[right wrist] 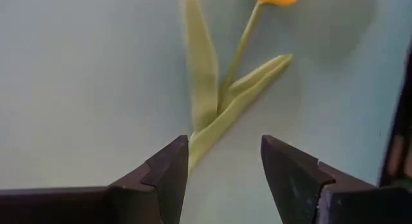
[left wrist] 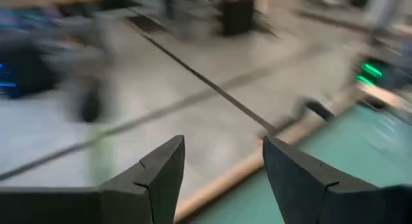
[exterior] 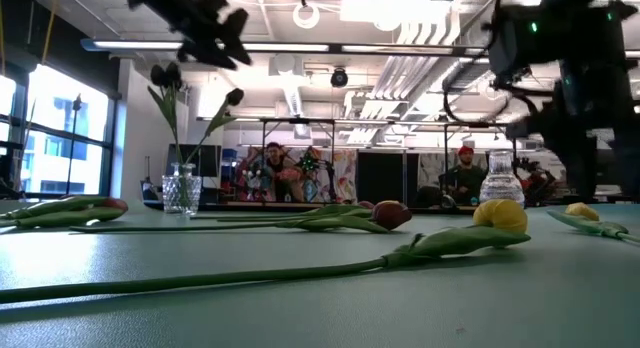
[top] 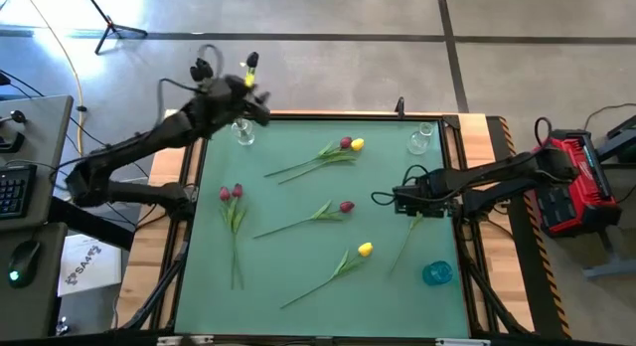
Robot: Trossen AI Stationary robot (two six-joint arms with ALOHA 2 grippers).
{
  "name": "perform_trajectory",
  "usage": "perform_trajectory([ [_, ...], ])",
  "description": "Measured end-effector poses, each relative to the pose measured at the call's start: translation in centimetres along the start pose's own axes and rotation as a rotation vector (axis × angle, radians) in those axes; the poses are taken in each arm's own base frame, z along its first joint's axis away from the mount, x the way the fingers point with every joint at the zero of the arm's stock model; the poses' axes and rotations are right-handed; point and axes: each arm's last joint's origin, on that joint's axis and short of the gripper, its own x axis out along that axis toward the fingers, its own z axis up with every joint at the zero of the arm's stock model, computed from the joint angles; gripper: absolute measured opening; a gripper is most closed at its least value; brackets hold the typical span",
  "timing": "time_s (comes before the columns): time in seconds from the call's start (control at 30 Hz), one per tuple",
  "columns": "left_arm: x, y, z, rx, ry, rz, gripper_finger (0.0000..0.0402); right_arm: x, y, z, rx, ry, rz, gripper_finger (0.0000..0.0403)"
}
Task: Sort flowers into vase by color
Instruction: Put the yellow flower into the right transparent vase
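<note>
Several tulips lie flat on the green mat: a red and a yellow one (top: 348, 144) together, two red (top: 231, 194), one red (top: 345, 207), one yellow (top: 365, 250). A clear glass vase (top: 243, 134) at the far left holds dark tulips (exterior: 232, 96). My left gripper (top: 263, 109) is open, raised beside that vase, and holds nothing (left wrist: 224, 172). My right gripper (top: 402, 202) is open over another yellow tulip (right wrist: 238, 53). Its fingers are above the stem's upper part. That stem (top: 405, 242) trails toward the near edge.
A second clear vase (top: 422, 139) stands at the far right of the mat. A blue glass vessel (top: 437, 273) sits near the right near corner. Wooden table borders (top: 487, 137) frame the mat. People show in the room behind (exterior: 465, 168).
</note>
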Motion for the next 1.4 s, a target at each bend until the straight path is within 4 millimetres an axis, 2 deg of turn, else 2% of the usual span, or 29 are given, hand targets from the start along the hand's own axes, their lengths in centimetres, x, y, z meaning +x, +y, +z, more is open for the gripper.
perform_trajectory([
  [0.1,2.0,-2.0,-1.1,0.016,0.048,-0.141,0.0197,2.0,-0.8,1.0,0.063,-0.033,-0.023,0.0166],
  [0.2,3.5,-4.0,-2.0,0.005,0.054,-0.25,0.0197,2.9,-0.9,1.8,0.11,-0.037,0.032,0.0148],
  [0.37,4.7,-6.1,-2.7,-0.012,0.032,-0.334,0.0197,2.2,-0.6,2.4,0.146,-0.104,0.12,0.0125],
  [0.57,5.9,-7.1,-3.9,0.003,0.073,-0.346,0.0197,2.2,-1.3,3.6,0.205,-0.177,0.058,0.0106],
  [0.7,6.2,-7.2,-4.4,0.008,0.097,-0.364,0.0197,2.6,-1.3,4.3,0.221,-0.185,0.075,0.0097],
  [0.87,6.4,-6.9,-4.3,0.048,0.081,-0.356,0.0197,3.0,-0.5,4.6,0.26,-0.169,0.184,0.0094],
  [1.13,7.0,-5.5,-4.1,0.097,0.074,-0.313,0.0197,4.3,-1.3,4.6,0.311,-0.149,0.143,0.0091],
  [1.23,7.3,-4.8,-4.0,0.122,0.065,-0.296,0.0197,4.5,-1.3,4.5,0.309,-0.146,0.141,0.0072],
  [1.4,7.8,-3.6,-3.9,0.078,0.076,-0.344,0.0197,4.5,-1.1,4.5,0.3,-0.148,0.167,0.0012],
])
